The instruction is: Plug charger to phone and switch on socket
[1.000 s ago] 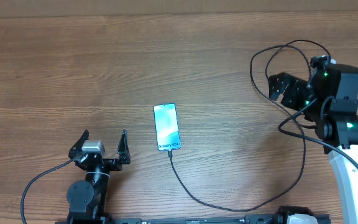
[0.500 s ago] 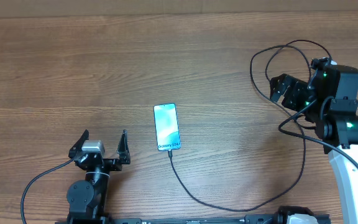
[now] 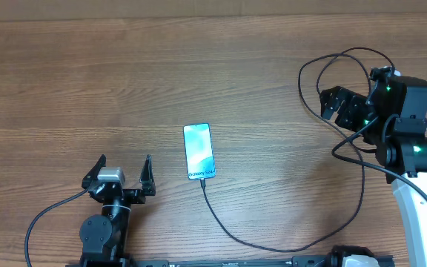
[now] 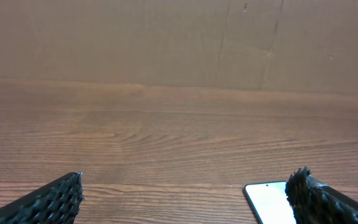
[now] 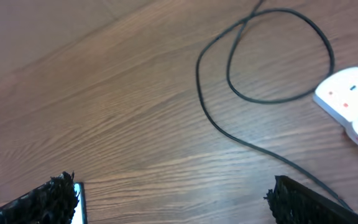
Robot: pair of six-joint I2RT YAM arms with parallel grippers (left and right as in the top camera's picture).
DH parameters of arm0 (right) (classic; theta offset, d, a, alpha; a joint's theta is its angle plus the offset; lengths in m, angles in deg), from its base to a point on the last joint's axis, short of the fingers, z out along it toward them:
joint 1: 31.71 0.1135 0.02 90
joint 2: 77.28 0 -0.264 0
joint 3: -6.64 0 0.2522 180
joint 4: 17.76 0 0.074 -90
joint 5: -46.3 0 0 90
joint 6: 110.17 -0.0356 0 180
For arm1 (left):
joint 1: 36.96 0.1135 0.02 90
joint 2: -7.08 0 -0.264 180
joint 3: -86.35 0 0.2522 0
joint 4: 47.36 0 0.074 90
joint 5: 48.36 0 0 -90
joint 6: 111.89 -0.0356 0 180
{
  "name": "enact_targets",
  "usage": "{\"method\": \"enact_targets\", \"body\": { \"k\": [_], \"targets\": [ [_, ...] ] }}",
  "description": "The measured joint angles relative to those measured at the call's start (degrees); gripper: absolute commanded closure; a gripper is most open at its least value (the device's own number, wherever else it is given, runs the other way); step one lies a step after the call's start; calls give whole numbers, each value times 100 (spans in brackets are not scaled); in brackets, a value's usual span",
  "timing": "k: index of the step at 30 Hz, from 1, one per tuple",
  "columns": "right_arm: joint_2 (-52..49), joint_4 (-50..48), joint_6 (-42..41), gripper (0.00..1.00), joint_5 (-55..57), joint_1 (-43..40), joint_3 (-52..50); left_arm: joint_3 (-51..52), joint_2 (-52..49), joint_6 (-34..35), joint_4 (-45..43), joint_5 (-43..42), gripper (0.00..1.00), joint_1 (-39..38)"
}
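Observation:
The phone (image 3: 199, 151) lies flat mid-table with its screen lit; it also shows in the left wrist view (image 4: 266, 200) and as a sliver in the right wrist view (image 5: 78, 198). The black charger cable (image 3: 273, 248) runs from the phone's near end, curves right and loops by the right arm (image 5: 278, 56). The white socket (image 5: 352, 99) shows only in the right wrist view, at the right edge; the right arm hides it from overhead. My left gripper (image 3: 121, 172) is open and empty, left of the phone. My right gripper (image 3: 337, 105) is open and empty above the cable loops.
A cardboard wall (image 4: 179, 37) stands along the table's far edge. The right arm's own black lead (image 3: 347, 148) hangs over the wood near the charger cable.

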Motion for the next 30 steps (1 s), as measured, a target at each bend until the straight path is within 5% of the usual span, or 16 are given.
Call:
{"method": "enact_targets", "body": {
  "k": [30],
  "targets": [
    [4804,2337,1080,0,289,2,-37,0,0,-2,0,-2,0,0]
  ]
}}
